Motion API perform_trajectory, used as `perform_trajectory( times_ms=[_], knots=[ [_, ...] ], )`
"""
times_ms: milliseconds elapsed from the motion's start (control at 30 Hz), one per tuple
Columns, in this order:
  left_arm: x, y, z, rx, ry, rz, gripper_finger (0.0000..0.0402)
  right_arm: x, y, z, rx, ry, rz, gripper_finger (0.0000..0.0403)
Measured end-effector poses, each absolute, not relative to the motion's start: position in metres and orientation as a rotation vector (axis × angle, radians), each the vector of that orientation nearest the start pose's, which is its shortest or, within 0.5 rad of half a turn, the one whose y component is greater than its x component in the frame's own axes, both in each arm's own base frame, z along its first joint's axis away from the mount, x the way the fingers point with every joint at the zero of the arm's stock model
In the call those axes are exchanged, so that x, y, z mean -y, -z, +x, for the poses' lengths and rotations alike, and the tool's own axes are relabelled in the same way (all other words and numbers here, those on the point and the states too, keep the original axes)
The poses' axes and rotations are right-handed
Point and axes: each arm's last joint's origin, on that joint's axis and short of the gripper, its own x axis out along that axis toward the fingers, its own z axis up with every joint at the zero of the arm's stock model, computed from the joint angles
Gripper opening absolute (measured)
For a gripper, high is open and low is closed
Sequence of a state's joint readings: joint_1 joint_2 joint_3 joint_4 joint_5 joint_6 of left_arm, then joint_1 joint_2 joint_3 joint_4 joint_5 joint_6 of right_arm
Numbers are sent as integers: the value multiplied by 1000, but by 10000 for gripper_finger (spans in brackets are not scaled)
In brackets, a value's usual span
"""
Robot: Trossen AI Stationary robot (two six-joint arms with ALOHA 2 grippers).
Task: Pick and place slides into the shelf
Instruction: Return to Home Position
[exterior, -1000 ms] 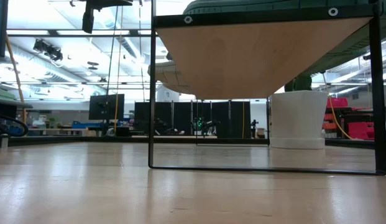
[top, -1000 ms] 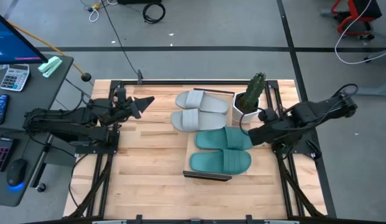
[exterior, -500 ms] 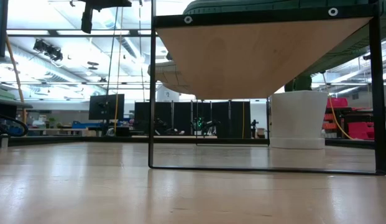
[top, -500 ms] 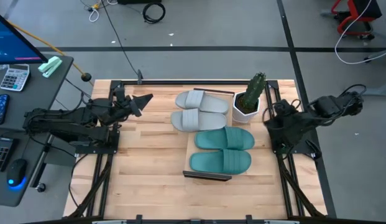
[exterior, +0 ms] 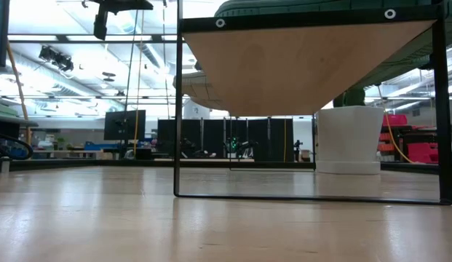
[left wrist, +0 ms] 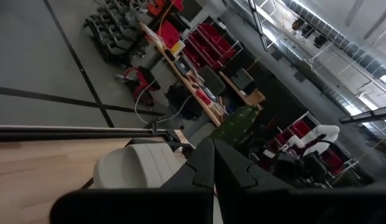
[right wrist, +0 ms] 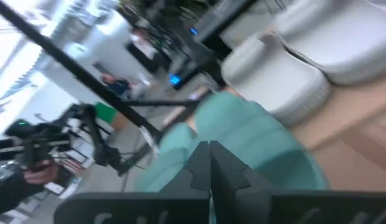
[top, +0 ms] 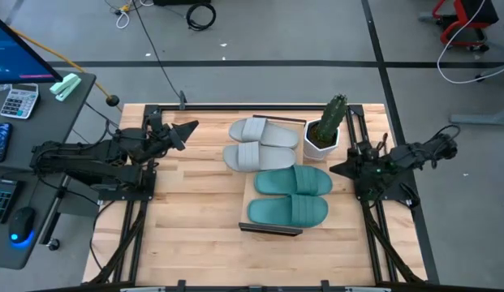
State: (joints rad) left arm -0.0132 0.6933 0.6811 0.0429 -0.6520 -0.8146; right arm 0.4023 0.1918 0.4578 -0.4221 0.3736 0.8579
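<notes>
The high camera hangs above the bench [top: 195, 203] and looks straight down, far enough off to take in the whole top, both arms and the floor around. The low camera sits at bench-top height and faces level into the room. It is close to the shelf [exterior: 306, 65] and sees the underside and dark frame. It shares the white plant pot [exterior: 349, 138] with the high view. The left wrist camera looks past the left arm's fingers [left wrist: 202, 171] towards the grey slides [left wrist: 137, 168] and the room. The right wrist camera looks past the right arm's fingers [right wrist: 199, 168], near the green slides [right wrist: 242, 137]. The high view shows all 4 slides too.
</notes>
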Motion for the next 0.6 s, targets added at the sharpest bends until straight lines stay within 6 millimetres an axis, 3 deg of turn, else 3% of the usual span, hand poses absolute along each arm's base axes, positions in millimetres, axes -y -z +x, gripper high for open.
perform_trajectory(
  times_ms=[333, 600],
  knots=[
    [-16, -332, 154, 291, -592, -797, 23, -24, -226, 81, 0, -55, 712, 0],
    [-15, -328, 162, 283, -597, -827, 5, -29, -199, 91, 51, -128, 742, 0]
  ],
)
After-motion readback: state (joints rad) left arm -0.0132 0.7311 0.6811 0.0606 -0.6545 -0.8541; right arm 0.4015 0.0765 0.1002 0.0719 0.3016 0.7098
